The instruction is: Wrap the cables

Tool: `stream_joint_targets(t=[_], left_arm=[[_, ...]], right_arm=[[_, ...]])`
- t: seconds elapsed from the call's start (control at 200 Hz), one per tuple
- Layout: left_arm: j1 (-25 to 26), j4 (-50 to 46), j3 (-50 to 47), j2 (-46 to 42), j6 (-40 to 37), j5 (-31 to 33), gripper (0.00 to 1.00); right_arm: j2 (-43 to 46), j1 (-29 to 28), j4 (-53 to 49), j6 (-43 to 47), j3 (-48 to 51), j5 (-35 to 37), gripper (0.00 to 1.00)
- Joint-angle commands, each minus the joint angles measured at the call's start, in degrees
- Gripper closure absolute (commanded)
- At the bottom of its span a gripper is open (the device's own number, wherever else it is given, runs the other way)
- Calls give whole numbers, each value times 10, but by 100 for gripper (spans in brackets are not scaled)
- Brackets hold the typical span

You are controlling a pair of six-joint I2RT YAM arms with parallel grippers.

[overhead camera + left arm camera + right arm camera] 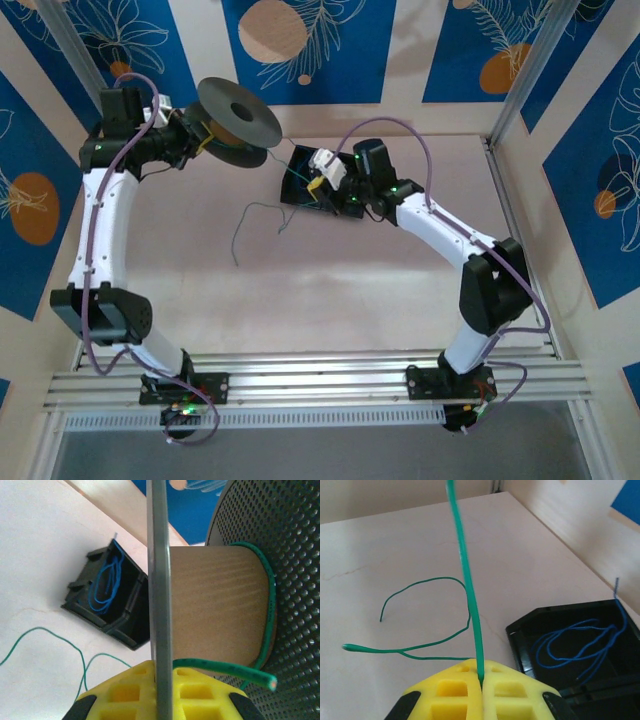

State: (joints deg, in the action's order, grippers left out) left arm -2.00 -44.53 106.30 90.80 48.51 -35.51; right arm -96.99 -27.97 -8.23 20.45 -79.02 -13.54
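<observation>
Green wire point(465, 570) — blue wire point(580, 645), black tray point(520, 635)

The top external camera looks steeply down from high at the near edge, taking in the whole table point(330, 290). The left wrist camera sits tight against the spool point(215, 605), facing the black tray point(122, 632). The right wrist camera looks low across the table; both wrist views share that tray and the green cable point(464, 570)

Cable point(106, 580) in tray point(120, 630); spool point(238, 115) left.
</observation>
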Motion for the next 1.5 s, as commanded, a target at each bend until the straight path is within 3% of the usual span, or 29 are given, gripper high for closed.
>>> stream_joint_targets(t=[0.0, 0.43, 0.675, 0.975, 1.18, 1.341, 1.496], left_arm=[[-13, 119, -17, -61, -19, -99, 100], [4, 123, -119, -110, -103, -171, 100], [15, 12, -69, -92, -214, -193, 100], [24, 18, -54, -92, -225, -216, 100], [60, -67, -15, -77, -306, -167, 100], [119, -140, 16, -61, -383, -60, 100], [157, -146, 12, -72, -436, 46, 100]], right_arm=[[-15, 21, -39, -30, -19, -8, 100], [-4, 25, -18, -14, -8, -78, 100], [16, 33, 37, 8, 27, -90, 100], [17, 59, 50, 7, 29, -135, 100], [10, 86, 13, -33, -14, -179, 100], [-13, 102, -103, -26, -92, -206, 100], [-35, 125, -217, -2, -164, -237, 100]])
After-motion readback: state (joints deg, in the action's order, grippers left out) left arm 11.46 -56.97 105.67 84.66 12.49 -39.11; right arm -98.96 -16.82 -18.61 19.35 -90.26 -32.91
